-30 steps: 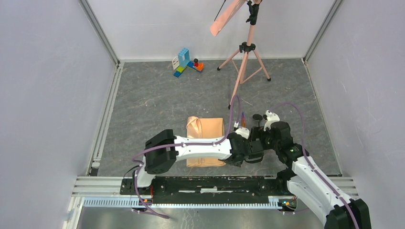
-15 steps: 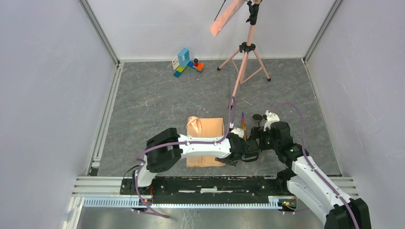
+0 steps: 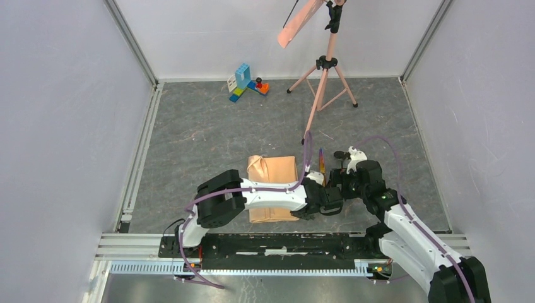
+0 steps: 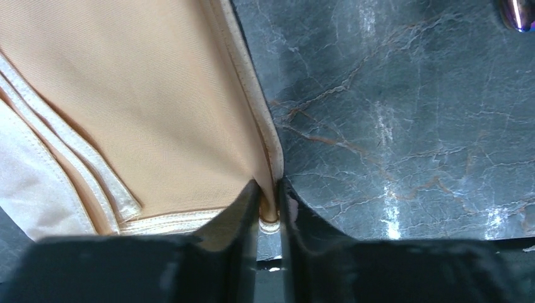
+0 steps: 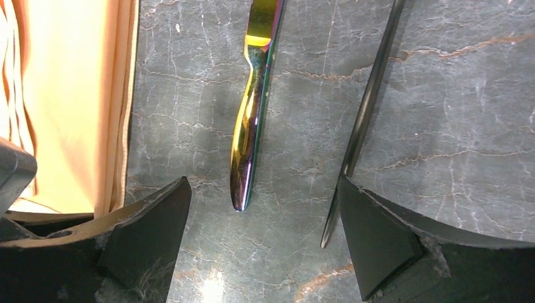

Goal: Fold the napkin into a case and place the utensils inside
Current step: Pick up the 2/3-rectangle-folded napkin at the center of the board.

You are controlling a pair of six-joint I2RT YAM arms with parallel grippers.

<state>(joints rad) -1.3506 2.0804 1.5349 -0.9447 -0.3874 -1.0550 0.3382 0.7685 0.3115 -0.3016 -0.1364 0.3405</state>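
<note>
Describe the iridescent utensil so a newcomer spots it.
Find the folded peach-tan cloth napkin at the grey table's near centre. Right of it lie two utensils; pick the iridescent purple-gold knife, nearer the cloth and broader than the thin black rod.

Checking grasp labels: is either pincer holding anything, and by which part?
The left pincer pinches the napkin by its hemmed corner. The right pincer is open, holding nothing.
</note>
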